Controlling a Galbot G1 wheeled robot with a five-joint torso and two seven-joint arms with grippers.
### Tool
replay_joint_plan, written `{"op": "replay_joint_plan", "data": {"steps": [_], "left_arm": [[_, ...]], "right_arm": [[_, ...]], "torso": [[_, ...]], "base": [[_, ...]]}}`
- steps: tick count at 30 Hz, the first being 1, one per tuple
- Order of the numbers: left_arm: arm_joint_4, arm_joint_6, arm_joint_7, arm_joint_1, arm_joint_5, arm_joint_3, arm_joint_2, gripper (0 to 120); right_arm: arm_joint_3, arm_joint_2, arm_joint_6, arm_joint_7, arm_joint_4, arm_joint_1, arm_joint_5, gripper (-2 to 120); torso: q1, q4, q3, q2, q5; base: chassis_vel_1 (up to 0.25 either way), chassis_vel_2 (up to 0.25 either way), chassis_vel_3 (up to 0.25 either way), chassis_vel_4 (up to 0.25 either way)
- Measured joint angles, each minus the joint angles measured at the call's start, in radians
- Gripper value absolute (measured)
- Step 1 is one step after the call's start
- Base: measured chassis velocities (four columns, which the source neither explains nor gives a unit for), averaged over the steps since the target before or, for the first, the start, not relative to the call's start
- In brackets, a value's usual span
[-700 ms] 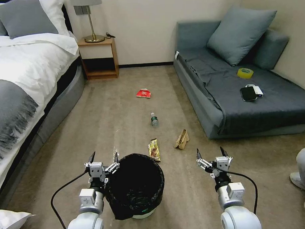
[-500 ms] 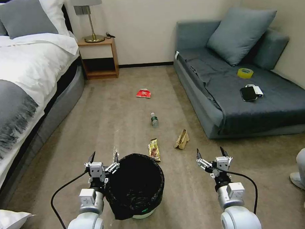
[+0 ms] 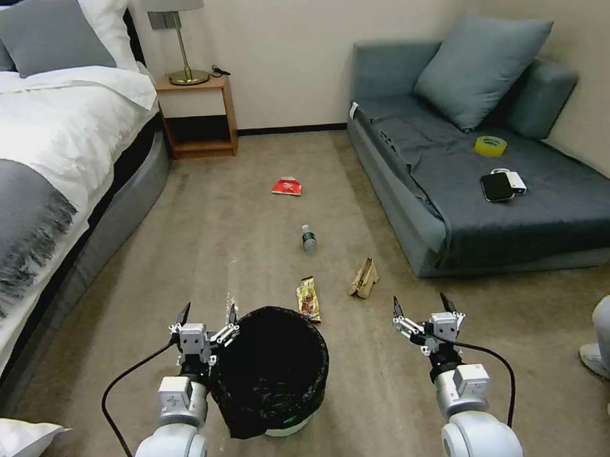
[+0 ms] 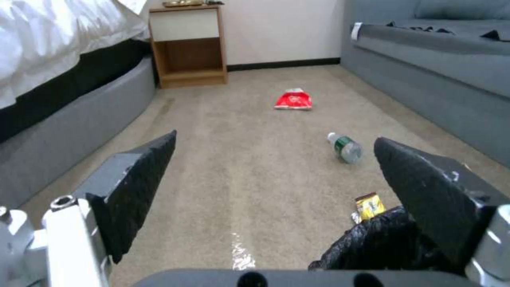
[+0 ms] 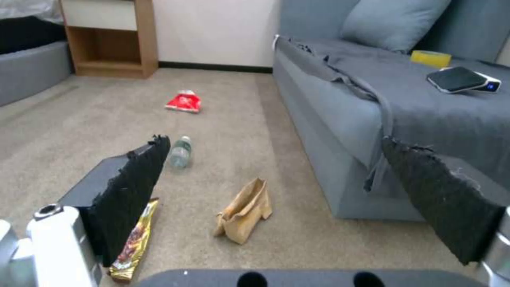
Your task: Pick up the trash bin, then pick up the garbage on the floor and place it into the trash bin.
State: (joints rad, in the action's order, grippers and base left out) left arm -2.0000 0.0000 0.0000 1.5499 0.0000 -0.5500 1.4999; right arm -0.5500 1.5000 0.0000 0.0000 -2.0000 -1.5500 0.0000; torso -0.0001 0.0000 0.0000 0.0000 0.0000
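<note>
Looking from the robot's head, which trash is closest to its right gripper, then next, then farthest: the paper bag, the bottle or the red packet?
From the right gripper:
1. Crumpled brown paper bag, just ahead, slightly toward the robot's left.
2. Clear bottle, farther ahead on the carpet, more to the left.
3. Red snack packet, farthest, toward the far wall.

I have both arms stretched forward and low, wrists level. My left gripper point(image 3: 206, 314) points ahead with its fingers spread wide apart. My right gripper point(image 3: 421, 305) sits at the same height, well apart from it, fingers spread just as wide.
</note>
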Motion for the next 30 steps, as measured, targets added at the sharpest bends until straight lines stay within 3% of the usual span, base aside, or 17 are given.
{"op": "replay_joint_plan", "data": {"steps": [18,20,24,30], "left_arm": [[-0.007,0.008,-0.005,0.000,0.000,0.001,0.002,100],[-0.026,0.030,-0.023,-0.002,0.002,0.003,0.007,100],[-0.183,0.176,-0.147,-0.023,0.019,0.028,0.046,100],[-0.246,0.248,-0.201,-0.025,0.009,0.041,0.041,100]], "right_arm": [[0.000,0.001,-0.001,0.001,-0.004,-0.001,-0.001,100],[-0.004,0.006,-0.007,0.007,-0.019,-0.004,-0.003,100],[-0.034,0.048,-0.054,0.063,-0.150,-0.027,-0.029,100],[-0.069,0.098,-0.109,0.131,-0.306,-0.054,-0.058,100]], "torso": [[0.000,0.0000,0.000,0.000,0.0000],[0.000,0.0002,0.000,0.000,0.0000],[0.000,-0.0001,0.000,0.000,0.0001],[0.000,-0.0002,0.000,0.000,-0.0004]], "base": [[0.000,0.000,0.000,0.000],[0.000,0.000,0.000,0.000],[0.000,0.000,0.000,0.000],[0.000,0.000,0.000,0.000]]}}
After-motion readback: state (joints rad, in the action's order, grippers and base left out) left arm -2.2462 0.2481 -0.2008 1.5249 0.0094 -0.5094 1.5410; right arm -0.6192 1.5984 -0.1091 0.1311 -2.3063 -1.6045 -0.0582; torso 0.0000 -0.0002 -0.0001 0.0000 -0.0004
